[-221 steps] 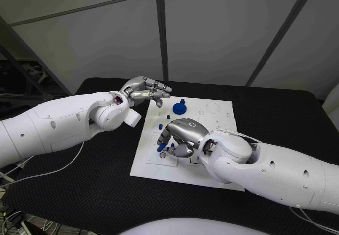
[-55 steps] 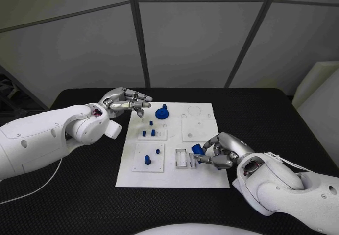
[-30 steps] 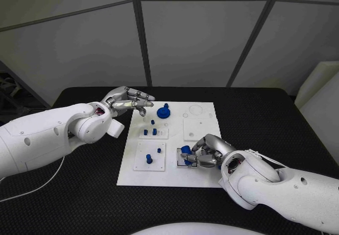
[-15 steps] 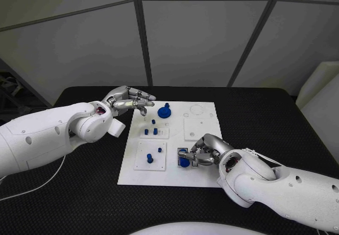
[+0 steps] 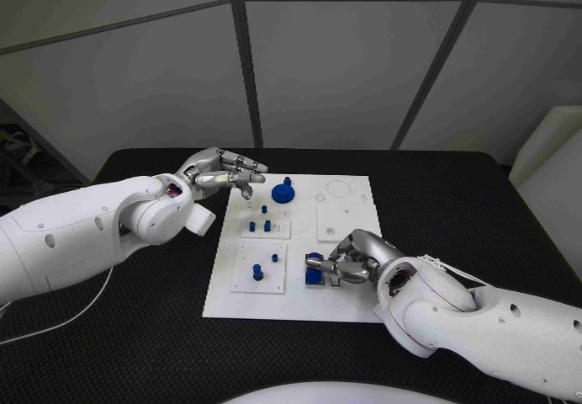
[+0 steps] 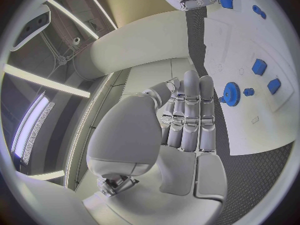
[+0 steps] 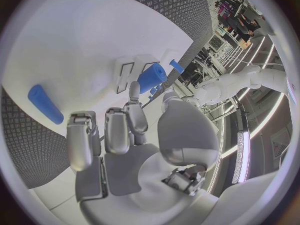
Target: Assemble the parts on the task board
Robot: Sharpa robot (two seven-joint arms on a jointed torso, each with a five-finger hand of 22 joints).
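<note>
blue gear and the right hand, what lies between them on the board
In the head view, a white plate lies on the task board between the blue gear and the right hand.

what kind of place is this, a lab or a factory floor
Most likely a robotics lab or test cell. A black table holds one white task board with small blue parts, grey panel walls stand behind it, and the right hand works at the board.

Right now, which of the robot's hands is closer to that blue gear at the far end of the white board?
Left. The left hand hovers just beside the blue gear; the right hand is at the board's near end.
</note>
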